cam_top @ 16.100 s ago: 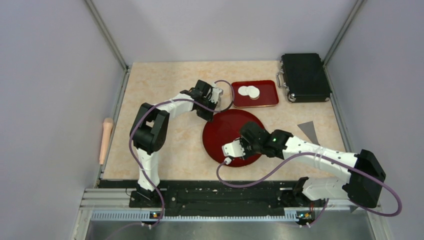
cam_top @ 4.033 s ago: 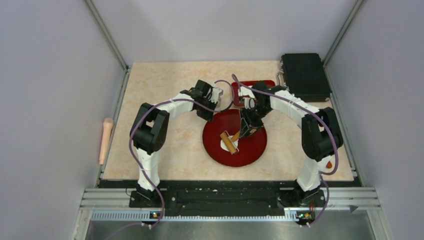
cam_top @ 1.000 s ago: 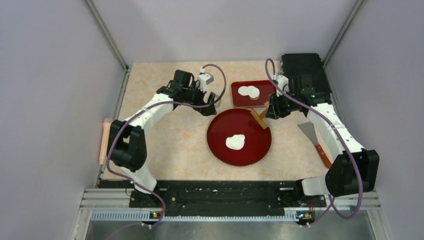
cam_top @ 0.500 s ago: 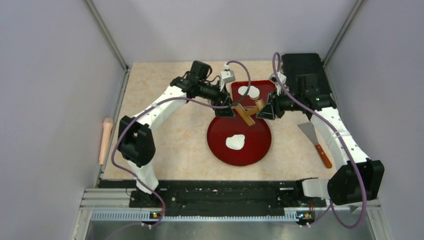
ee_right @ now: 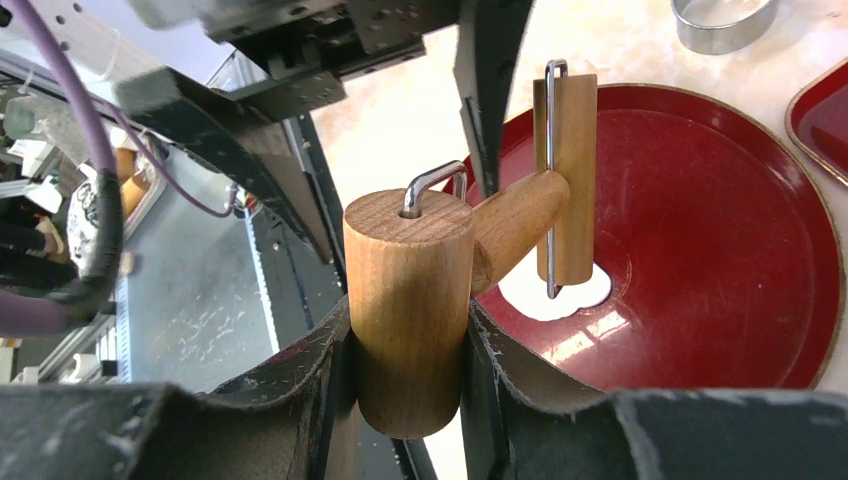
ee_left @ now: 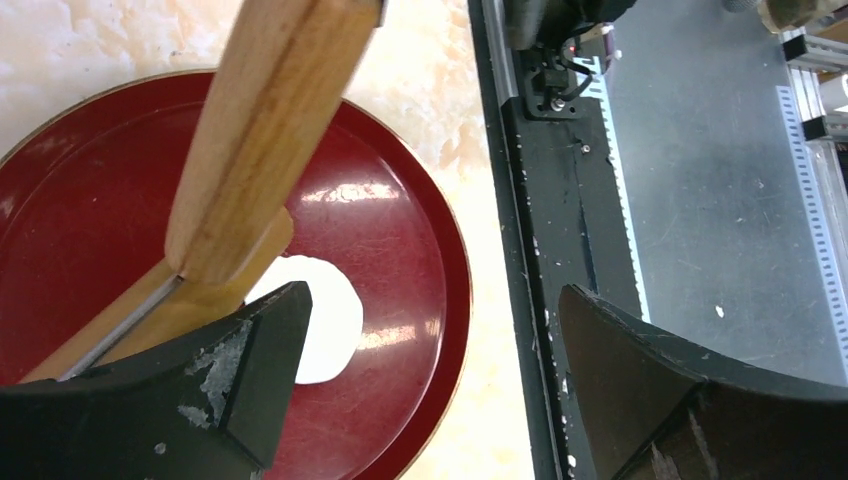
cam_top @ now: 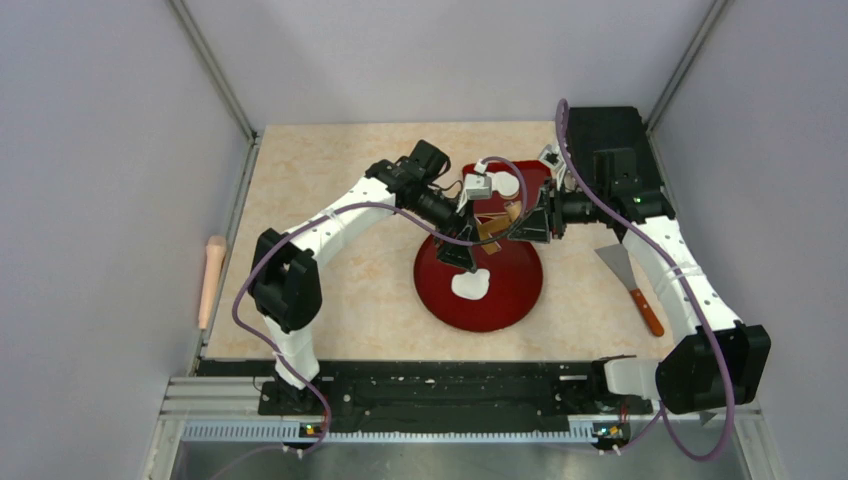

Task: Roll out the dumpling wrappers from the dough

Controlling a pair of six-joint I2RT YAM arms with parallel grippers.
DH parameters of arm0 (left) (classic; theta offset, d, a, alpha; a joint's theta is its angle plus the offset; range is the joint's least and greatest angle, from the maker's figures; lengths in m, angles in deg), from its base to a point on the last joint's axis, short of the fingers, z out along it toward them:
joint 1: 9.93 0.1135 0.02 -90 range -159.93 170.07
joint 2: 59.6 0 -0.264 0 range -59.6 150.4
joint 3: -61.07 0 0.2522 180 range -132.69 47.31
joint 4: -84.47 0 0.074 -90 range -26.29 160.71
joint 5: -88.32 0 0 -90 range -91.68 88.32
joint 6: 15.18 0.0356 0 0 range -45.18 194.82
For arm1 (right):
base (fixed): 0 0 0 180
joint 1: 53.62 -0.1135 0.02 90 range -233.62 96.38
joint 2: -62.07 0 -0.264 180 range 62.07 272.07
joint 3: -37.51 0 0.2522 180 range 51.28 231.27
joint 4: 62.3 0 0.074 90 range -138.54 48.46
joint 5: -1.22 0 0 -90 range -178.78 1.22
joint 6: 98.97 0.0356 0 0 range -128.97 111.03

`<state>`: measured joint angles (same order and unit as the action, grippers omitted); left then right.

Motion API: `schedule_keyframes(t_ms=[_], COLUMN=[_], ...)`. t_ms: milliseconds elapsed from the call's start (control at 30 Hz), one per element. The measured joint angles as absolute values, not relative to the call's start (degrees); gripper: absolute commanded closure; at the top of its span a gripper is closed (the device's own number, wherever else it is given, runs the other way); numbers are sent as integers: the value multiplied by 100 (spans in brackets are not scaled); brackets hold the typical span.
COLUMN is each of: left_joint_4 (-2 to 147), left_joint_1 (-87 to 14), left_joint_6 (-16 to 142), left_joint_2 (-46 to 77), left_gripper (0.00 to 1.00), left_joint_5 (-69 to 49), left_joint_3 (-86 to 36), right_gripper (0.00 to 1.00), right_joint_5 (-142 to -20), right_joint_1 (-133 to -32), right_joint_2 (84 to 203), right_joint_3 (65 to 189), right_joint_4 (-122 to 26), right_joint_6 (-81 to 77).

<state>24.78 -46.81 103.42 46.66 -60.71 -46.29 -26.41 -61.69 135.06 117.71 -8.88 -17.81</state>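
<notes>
Our left gripper (ee_left: 430, 330) has swung in over the red plate (cam_top: 510, 292), jaws wide apart beside the wooden roller (ee_left: 262, 150); the dough (cam_top: 469, 284) lies below on the plate. Our right gripper (ee_right: 405, 340) clamps the roller: a handover seems near.

**A:** Where does the top view sit?

**B:** High above the counter's (cam_top: 330, 290) near edge, looking down over everything to the far edge.

**A:** And the wrist views?

**B:** Both hang close over the red plate (cam_top: 512, 292) (ee_left: 405, 250) (ee_right: 720, 230), each also catching the near edge. All three share the plate, the dough (cam_top: 469, 284) (ee_left: 325, 320) (ee_right: 530, 298) and the wooden roller (cam_top: 495, 226) (ee_left: 260, 140) (ee_right: 410, 300).
</notes>
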Motion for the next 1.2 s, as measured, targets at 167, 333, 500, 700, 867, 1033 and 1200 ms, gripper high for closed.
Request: schedule_keyframes(t_ms=[167, 333, 500, 700, 867, 1033, 1200], left_joint_4=[2030, 1960, 2174, 2370, 2395, 2506, 2692], left_joint_1=[-4646, -4565, -4410, -4292, -4222, -4141, -4148], left_joint_6=[10698, 10716, 10587, 10403, 10316, 10189, 10169], left_joint_2=[4545, 4222, 4117, 4156, 4259, 4259, 4327], left_gripper=[1, 1, 1, 1, 1, 1, 1], left_joint_5=[-6274, -6200, -5878, -5642, -5758, -5679, -5572], left_joint_3=[-4828, -4859, -4870, -4907, -5075, -5125, -5121], right_gripper=[100, 100, 100, 100, 100, 100, 100], right_joint_5=[-2814, -2825, -2744, -2657, -2674, -2652, -2510], right_joint_1=[-6169, -6169, -6169, -6180, -6217, -6250, -6250], right_joint_2=[13478, 13421, 13239, 13067, 13040, 13040, 13038], right_joint_3=[11769, 11769, 11769, 11751, 11624, 11541, 11544], right_joint_4=[-875, -794, -606, -411, -319, -199, -123], right_joint_6=[-1792, -1849, -1991, -2148, -2262, -2339, -2400])
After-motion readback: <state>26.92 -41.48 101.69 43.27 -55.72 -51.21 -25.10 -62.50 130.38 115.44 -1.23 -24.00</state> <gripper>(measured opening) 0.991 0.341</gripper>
